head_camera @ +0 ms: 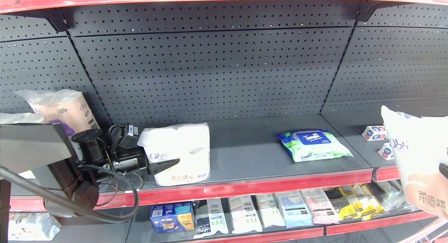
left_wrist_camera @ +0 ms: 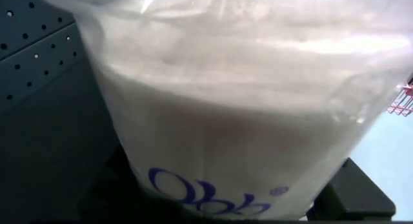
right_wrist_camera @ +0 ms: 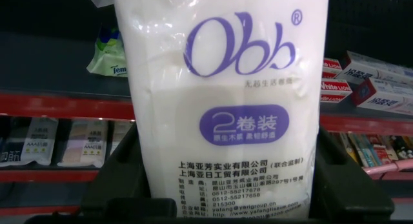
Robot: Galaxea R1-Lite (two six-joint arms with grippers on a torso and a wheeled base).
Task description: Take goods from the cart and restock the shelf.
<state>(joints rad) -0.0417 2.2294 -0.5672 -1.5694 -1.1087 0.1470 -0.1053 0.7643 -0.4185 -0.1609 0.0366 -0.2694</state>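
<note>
– Is the left tool holding anything?
– Yes, its fingers are clamped on a white roll pack. The pack stands upright on the shelf, at the front edge toward the left end.
– And the right tool?
– It's gripping a second roll pack, held up in the air in front of the shelf's front edge, far to the right.
– Anything between them?
– A wipes pack, lying flat near the front edge, well apart from both.
</note>
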